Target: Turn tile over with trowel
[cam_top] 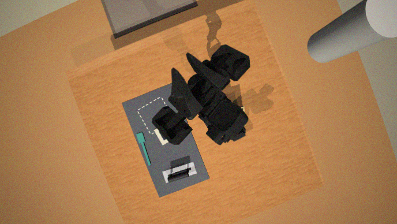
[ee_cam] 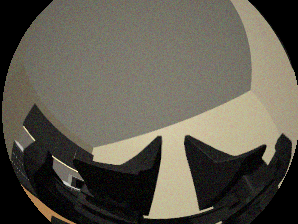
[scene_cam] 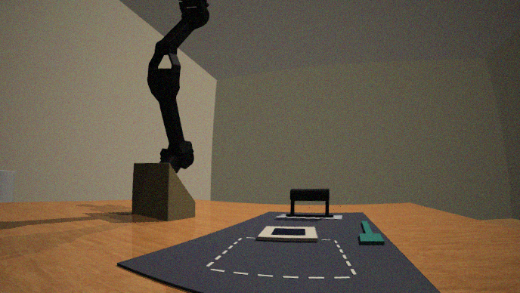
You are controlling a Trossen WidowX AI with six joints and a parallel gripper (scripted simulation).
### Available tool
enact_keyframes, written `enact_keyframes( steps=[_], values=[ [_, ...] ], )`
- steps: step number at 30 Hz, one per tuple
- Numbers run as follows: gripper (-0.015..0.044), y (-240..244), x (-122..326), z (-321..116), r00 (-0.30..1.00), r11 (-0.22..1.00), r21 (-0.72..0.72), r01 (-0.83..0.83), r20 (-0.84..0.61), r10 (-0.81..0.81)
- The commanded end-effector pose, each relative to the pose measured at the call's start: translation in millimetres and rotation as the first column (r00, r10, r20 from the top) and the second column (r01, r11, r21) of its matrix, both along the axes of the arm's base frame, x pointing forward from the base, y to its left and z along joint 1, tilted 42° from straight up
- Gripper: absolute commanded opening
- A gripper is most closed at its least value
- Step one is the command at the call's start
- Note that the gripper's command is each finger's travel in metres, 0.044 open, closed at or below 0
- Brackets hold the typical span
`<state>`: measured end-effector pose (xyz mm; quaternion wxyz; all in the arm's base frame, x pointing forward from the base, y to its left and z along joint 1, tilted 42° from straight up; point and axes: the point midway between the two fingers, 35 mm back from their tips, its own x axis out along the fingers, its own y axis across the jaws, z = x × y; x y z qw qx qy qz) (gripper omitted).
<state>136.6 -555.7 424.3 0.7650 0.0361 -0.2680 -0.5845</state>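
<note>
The tile point(cam_top: 160, 138) point(scene_cam: 264, 234) lies flat on the dark mat point(cam_top: 158, 187) point(scene_cam: 170, 260), its dark square mark facing up. It lies at the far side of the dashed outline point(scene_cam: 265, 276) in the exterior view, and the arm hides part of it in the top view. What looks like the trowel point(cam_top: 179, 175) point(scene_cam: 310, 195), a pale plate with a raised black handle, stands on the mat beyond the tile. My gripper point(cam_top: 180, 60) point(ee_cam: 173, 139) is partly open and empty, high above the table. It is out of frame in the exterior view.
A teal flat tool point(cam_top: 141, 137) point(scene_cam: 371, 239) with a thin handle lies near the mat's edge, beside the tile. A wedge-shaped block point(scene_cam: 151, 190) stands left of the mat. A grey slab point(cam_top: 150, 17) and a grey cylinder point(cam_top: 340, 43) show around the table's edges.
</note>
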Motion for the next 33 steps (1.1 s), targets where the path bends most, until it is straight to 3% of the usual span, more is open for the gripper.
enact_keyframes(
  steps=[1, 4, 18, 28, 33],
  values=[
    [0.0205, 5, -5, 8, 1.000, 1.000, -0.025, 0.008, 0.004, -0.008],
    [0.0270, 16, -14, 25, 1.000, 0.997, -0.076, 0.024, 0.011, -0.023],
    [0.0270, 63, -79, 96, 0.985, 0.961, -0.249, 0.120, 0.149, -0.085],
    [0.0270, 117, -116, 149, 0.952, 0.900, -0.412, 0.141, 0.305, -0.009],
    [0.0270, 150, -121, 172, 0.952, 0.865, -0.482, 0.137, 0.306, 0.020]
  ],
)
